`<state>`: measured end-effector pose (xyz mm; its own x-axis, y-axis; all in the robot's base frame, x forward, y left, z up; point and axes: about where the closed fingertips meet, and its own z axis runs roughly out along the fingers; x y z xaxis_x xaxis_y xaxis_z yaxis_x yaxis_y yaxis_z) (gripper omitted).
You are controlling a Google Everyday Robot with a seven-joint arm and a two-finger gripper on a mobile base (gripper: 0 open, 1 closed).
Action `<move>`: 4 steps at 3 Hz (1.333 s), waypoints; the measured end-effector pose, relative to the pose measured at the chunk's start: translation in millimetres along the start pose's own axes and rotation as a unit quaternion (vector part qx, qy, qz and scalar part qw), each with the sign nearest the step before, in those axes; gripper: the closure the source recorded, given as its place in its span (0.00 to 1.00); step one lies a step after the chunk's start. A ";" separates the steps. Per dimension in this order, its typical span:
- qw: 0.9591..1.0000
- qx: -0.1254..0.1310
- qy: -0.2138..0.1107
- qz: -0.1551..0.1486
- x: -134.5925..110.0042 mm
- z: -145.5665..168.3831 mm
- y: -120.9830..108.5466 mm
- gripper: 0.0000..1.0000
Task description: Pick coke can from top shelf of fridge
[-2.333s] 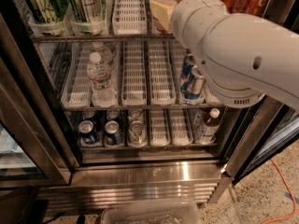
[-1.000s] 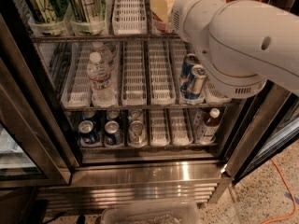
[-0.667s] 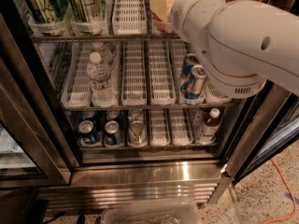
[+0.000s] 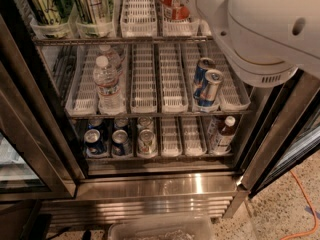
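Because the white arm (image 4: 265, 24) fills the upper right, the gripper is out of sight, hidden past the wrist at the top edge of view, and its grip cannot be told. The coke can (image 4: 171, 1), upper part cut off, shows at the top shelf (image 4: 125, 40) of the fridge (image 4: 160, 186), just left of that wrist.

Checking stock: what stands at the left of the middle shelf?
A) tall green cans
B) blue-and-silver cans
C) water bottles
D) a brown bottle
C: white-capped water bottles stand in the left lane of the middle shelf; the blue-and-silver cans sit at its right. The gripper is not in view; only the white arm shows, at upper right.
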<state>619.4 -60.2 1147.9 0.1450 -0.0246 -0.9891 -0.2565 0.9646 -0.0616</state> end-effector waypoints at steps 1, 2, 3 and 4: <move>1.000 -0.002 -0.015 0.003 -16.1 -5.4 0.8 1.00; 1.000 0.001 0.009 -0.004 0.1 -25.3 -7.9 1.00; 0.998 -0.006 0.057 0.009 36.2 -56.8 -8.2 1.00; 0.997 -0.012 0.076 0.014 45.9 -69.4 -5.6 1.00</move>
<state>561.1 -85.0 1093.5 -0.0081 -0.0396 -0.9992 -0.2818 0.9588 -0.0357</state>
